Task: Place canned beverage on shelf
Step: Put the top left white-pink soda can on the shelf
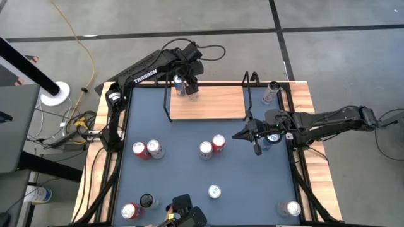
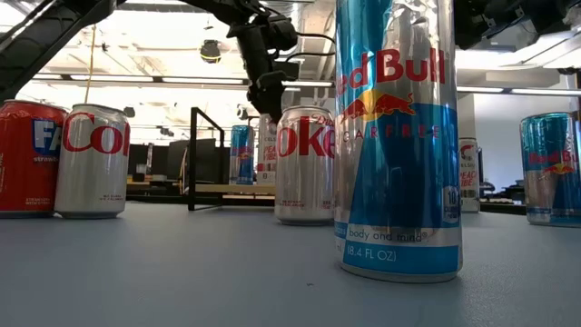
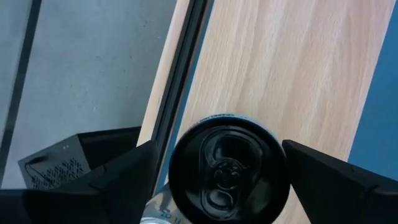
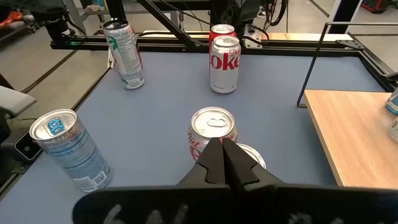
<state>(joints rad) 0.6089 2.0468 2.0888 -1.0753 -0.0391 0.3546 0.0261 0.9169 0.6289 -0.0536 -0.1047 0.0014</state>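
Note:
The shelf [image 1: 211, 104] is a light-wood board with black wire side frames at the table's far side; it also shows in the left wrist view [image 3: 292, 74]. A black-topped can [image 3: 229, 168] stands upright on the board's far left corner [image 1: 192, 93]. My left gripper [image 3: 221, 162] is open and points down over it, one finger on each side of its top. A blue can [image 1: 179, 84] stands right beside it on the board. My right gripper [image 1: 255, 140] is shut and empty, above the table off the shelf's right end. My left gripper comes at the black-topped can from above, its fingers on either side of the can's top rim [image 3: 180, 149]. A narrow gap shows at one finger [image 3: 124, 174]. The other finger [image 3: 323, 174] lies at the rim, and I cannot tell whether it touches.
Several cans stand on the blue tabletop: two at the left [image 1: 146, 149], two in the middle [image 1: 211, 146], one nearer [image 1: 214, 191] and others at the near corners. A blue can [image 1: 273, 139] stands under my right arm. Another can [image 1: 271, 91] stands beyond the shelf's right frame.

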